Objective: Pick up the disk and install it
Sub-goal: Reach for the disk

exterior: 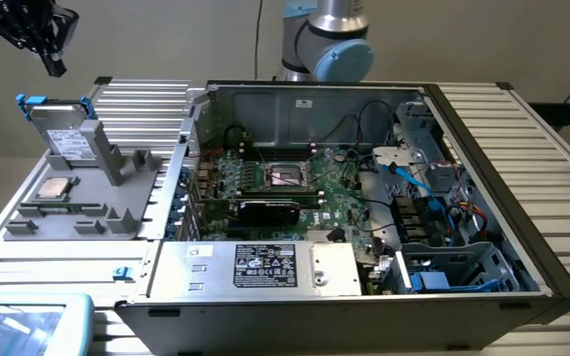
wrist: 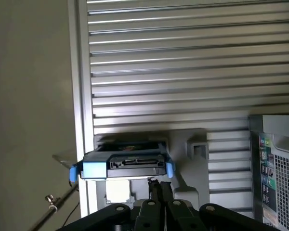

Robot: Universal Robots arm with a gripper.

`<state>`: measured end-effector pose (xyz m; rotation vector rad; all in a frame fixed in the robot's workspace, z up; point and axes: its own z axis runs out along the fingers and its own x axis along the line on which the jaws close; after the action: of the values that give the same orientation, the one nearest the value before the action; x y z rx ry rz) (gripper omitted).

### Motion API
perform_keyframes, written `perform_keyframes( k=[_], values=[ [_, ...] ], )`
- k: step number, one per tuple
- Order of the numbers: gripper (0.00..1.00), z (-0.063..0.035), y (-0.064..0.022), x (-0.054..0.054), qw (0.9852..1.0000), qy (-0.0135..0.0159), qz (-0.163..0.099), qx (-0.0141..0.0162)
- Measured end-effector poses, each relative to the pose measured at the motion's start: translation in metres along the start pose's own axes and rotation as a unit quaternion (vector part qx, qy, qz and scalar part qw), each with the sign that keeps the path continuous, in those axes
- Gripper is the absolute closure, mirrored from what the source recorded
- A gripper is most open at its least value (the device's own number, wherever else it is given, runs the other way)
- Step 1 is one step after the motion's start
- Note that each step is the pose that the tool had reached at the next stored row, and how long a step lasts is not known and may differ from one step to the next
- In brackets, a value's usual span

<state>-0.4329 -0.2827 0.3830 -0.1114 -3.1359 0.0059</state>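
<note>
Up front in the exterior view there's the open PC case (exterior: 315, 326), with its silver box with the black sticker (exterior: 255, 267). Further back on the left, the disk (exterior: 62, 133) stands on edge in a grey holder (exterior: 116, 167), untouched. The claw (exterior: 56, 68) hangs in the upper left corner, clear of the disk, fingers pinched together on nothing.

The open computer case (exterior: 305, 111) sits on the middle of the worktop (exterior: 136, 93), and the robot arm (exterior: 329, 44) rises behind it at the far edge. Beside the case, toward the worktop's edge on the exterior view's left, lies a holder (exterior: 116, 216). The disk (exterior: 64, 135) stands on edge in the holder's far end, with a processor chip (exterior: 53, 188) lying flat just in front of it. The end effector (exterior: 53, 65) hangs above the far corner on that side, apart from the disk. Inside the case, a power supply box (exterior: 255, 267) lies along the near wall.
</note>
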Motion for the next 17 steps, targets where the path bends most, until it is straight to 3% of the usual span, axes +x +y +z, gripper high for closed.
perform_keyframes(
  k=[11, 17],
  values=[
    [0.89, 0.0168, 0.0062, 0.05, 1.0, 0.0, 0.0, 0.0004],
    [0.89, 0.0233, 0.0057, 0.053, 1.0, 0.0009, 0.0, 0.0016]
  ],
)
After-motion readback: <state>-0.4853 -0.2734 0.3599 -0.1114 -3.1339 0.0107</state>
